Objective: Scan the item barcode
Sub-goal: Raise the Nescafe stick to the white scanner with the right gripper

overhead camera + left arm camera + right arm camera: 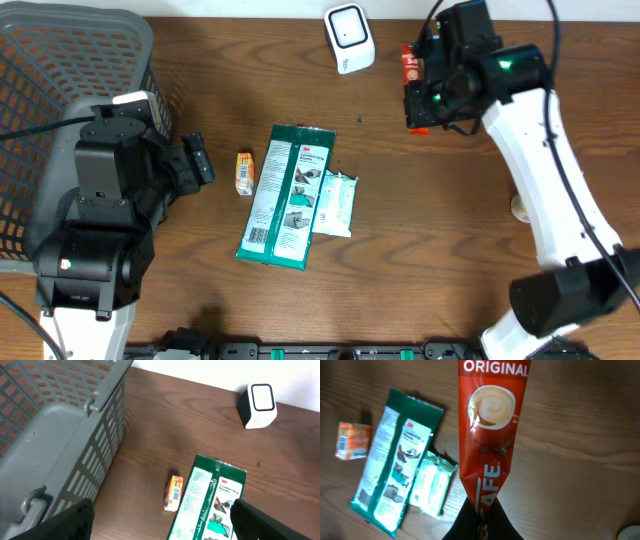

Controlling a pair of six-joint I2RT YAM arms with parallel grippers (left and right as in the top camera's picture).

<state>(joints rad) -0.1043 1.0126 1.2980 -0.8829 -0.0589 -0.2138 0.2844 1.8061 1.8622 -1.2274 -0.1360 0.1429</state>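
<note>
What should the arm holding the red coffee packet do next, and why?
Probably swing the red coffee sachet, pinched in the right tool, over to face the white scanner; the sachet now hangs off to its side, not before its window.

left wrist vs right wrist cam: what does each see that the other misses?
Left wrist only: the grey basket on the left and the white scanner at the far edge of the table.

Right wrist only: the red coffee sachet, pinched at its lower end by the right gripper, whose jaws are shut on it, and a white packet partly tucked beside the green one.

Both: the green packet, the small orange box next to it, and the brown wood tabletop.
</note>
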